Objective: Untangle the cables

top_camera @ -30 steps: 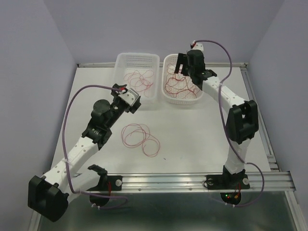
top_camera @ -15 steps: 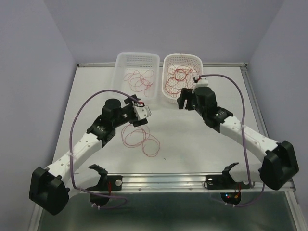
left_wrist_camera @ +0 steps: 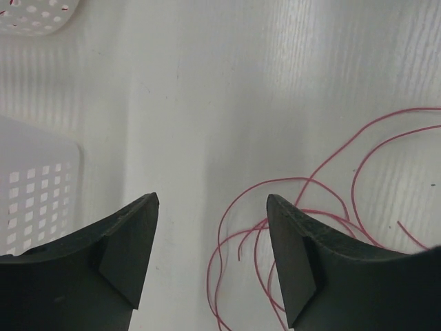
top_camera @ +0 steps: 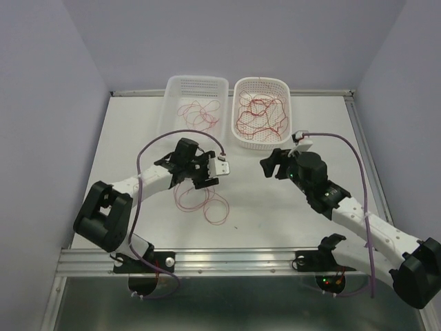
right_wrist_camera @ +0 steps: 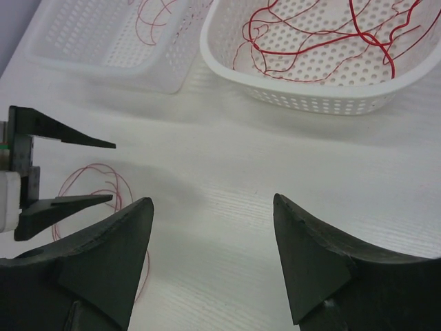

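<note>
I found nothing to read — no lettering, label, brand or number stood legible anywhere in my camera views.

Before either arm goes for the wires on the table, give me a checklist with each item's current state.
1. Left pincer open and empty: ok.
2. Right pincer open and empty: ok.
3. Table wires visible in the left wrist view: ok, loops show by its gap.
4. Table wires apart from the square basket and the oval basket: ok.
5. Table wires lying as separate strands: not ok, loops cross.
6. Pincers apart from each other: ok.
</note>
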You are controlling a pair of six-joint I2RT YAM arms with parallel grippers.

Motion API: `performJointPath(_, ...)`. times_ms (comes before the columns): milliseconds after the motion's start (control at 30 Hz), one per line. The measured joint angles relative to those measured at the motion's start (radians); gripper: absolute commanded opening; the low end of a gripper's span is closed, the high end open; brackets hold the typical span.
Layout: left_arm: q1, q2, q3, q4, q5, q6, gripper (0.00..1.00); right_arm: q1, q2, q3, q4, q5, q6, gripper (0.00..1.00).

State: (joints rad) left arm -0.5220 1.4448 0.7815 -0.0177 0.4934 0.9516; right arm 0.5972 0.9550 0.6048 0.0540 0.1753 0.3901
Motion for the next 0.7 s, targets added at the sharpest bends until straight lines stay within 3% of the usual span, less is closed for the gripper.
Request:
performJointPath(267, 0.004, 0.17, 0.113, -0.025, -0.014, 0.016, 0.58, 0.0, -0.037, -0.024, 0.036, -0.015, 0.003, 0.76)
performJointPath(433, 0.016, 0.181, 0.121, -0.072, -0.012, 0.035, 0.66, 0.0, -0.054, -0.034, 0.037, -0.016, 0.003, 0.76)
performJointPath(633, 0.045, 0.172, 0.124, -0.166, 0.016, 0.113, 0.67, 0.001, -0.055, -0.034, 0.042, -0.018, 0.003, 0.77)
performJointPath(700, 0.058, 0.163, 0.124, -0.209, 0.026, 0.148, 0.63, 0.001, -0.055, -0.034, 0.045, -0.019, 0.003, 0.77)
